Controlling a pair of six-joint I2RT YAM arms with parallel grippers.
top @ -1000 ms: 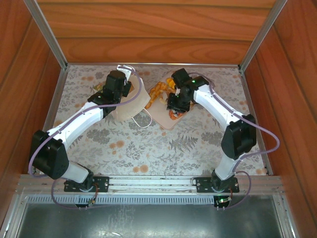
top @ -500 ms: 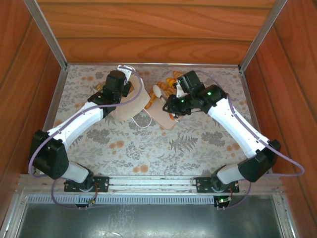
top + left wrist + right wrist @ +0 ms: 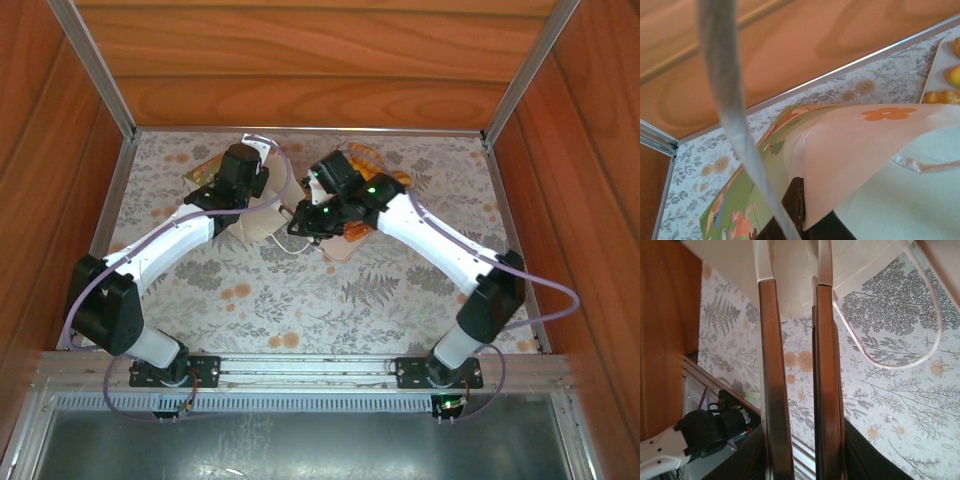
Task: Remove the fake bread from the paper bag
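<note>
The paper bag (image 3: 262, 212) lies on the floral cloth at the back left, its cream side and orange flower logo (image 3: 888, 114) showing in the left wrist view. My left gripper (image 3: 240, 182) is shut on the paper bag's edge (image 3: 810, 195). My right gripper (image 3: 300, 216) is at the bag's right end; its jaws stand a little apart, and the bag's cream paper shows beyond the fingertips (image 3: 794, 270). Fake bread (image 3: 398, 181) lies on the pink tray (image 3: 340, 248), and golden pieces (image 3: 940, 96) show at the right edge of the left wrist view.
The bag's white cord handle (image 3: 935, 340) loops over the cloth beside my right fingers. Another cord (image 3: 725, 100) hangs blurred close to the left wrist camera. Wooden walls and a metal frame enclose the table on three sides.
My right arm has swung left from above the pink tray to the bag's end, its jaws narrowing slightly. My left gripper keeps its hold on the bag, shifted slightly.
</note>
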